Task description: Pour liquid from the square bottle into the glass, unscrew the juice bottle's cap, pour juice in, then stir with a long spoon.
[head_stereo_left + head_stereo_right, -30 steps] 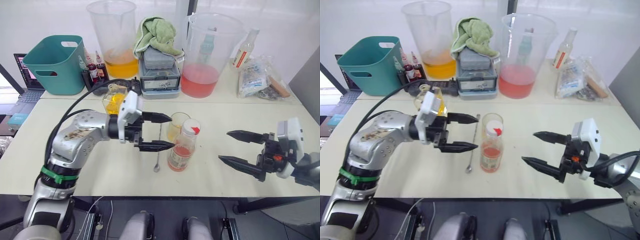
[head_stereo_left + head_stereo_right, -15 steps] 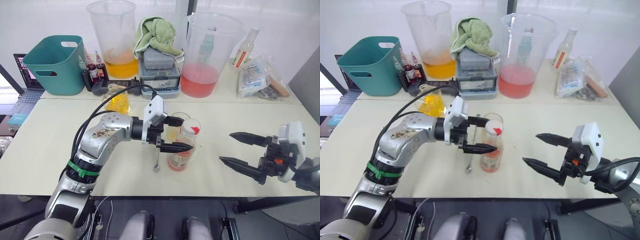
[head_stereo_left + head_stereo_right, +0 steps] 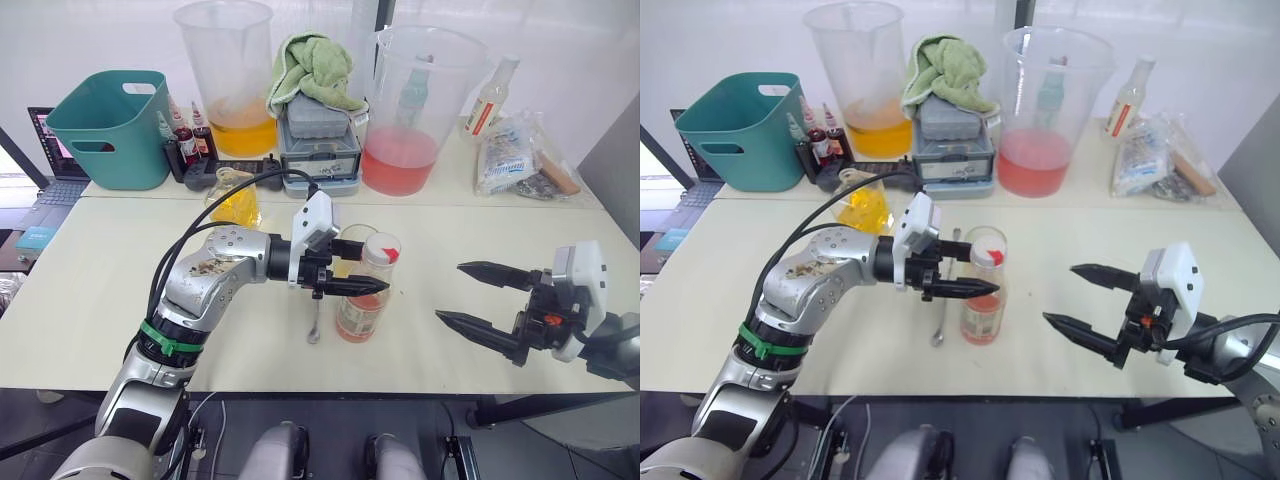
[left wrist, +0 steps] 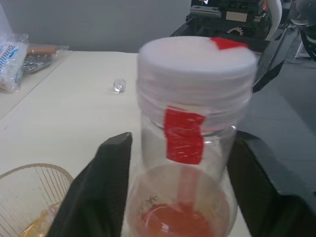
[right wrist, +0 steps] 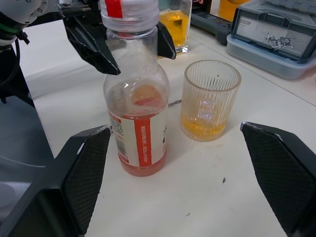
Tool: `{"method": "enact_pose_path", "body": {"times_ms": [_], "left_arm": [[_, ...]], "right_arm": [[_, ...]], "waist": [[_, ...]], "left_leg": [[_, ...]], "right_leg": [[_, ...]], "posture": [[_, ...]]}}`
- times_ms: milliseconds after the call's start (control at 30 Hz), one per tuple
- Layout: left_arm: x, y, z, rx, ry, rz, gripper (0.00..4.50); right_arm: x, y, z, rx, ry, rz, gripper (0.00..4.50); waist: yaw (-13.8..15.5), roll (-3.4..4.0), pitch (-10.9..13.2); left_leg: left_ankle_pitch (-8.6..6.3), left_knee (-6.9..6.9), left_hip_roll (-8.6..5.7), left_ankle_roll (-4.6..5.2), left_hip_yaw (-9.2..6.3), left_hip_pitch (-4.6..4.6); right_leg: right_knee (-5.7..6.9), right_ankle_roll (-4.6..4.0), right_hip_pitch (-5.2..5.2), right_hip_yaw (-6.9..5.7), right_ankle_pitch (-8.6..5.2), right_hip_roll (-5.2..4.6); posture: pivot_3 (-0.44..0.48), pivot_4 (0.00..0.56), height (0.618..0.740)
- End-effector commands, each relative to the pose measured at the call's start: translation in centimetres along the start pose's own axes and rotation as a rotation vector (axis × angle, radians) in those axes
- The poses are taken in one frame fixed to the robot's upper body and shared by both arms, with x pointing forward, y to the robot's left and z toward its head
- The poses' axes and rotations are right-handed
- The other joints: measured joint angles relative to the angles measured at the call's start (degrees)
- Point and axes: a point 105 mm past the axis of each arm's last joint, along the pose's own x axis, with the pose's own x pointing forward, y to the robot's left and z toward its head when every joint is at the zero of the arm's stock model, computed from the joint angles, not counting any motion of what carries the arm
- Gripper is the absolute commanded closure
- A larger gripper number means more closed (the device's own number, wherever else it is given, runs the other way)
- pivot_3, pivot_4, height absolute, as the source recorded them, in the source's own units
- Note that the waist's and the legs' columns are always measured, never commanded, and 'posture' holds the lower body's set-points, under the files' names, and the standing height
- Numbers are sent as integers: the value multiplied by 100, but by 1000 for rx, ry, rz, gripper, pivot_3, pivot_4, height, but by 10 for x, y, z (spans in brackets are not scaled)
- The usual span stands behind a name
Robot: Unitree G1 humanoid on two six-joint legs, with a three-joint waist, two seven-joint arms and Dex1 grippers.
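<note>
left arm: reaches in from lower left of the head view, elbow bent, forearm running toward frame centre; left gripper (image 3: 352,266) level w/ the neck of the clear plastic juice bottle with white cap and red tape (image 3: 365,290)
left pincer: black fingers (image 4: 96,192) apart, one each side of the bottle neck just under the cap; in the wrist view a narrow gap shows on both sides, contact not clear
right arm: comes in from lower right, held well above the table; right gripper (image 3: 478,298) pointing toward frame centre, well apart from the bottle
right pincer: fingers wide apart, nothing between them
juice bottle: upright at frame centre, cap on, reddish-orange liquid low in it
ribbed clear glass (image 5: 211,100): just behind the bottle, upright, a little yellow liquid at its bottom
long metal spoon (image 3: 316,300): flat on the cream table (image 3: 80,280), just left of the bottle, under the left gripper
clear square bottle with yellow liquid (image 3: 233,201): upper-left of centre, behind the left forearm, near the table's far edge
open room: bare table betw. bottle and right gripper; bare also at far left
far edge: teal plastic bin (image 3: 108,125) upper left, two big clear jugs (yellow, pink liquid), grey box w/ green cloth on top betw. them
</note>
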Motion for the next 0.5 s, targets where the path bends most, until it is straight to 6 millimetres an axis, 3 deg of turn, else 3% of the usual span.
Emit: {"method": "enact_pose_path", "body": {"times_ms": [33,167,500], "left_arm": [[2,-2,2,28,7,-20,2946],[3,-2,-1,26,9,-22,3299],[-6,-1,-4,44,26,-10,3316]], "right_arm": [[1,2,11,-60,-20,5,0],[5,5,22,-73,-54,21,0],[22,8,51,-69,-151,73,0]], "waist": [[1,0,0],[-13,0,0],[-29,0,0]], "left_leg": [[0,0,0,0,0,0],[1,0,0,-1,0,0],[1,1,2,-1,0,0]], "right_leg": [[0,0,0,0,0,0],[0,0,-1,1,0,0],[0,0,-2,1,0,0]], "posture": [[0,150,740],[0,150,740],[0,150,740]]}}
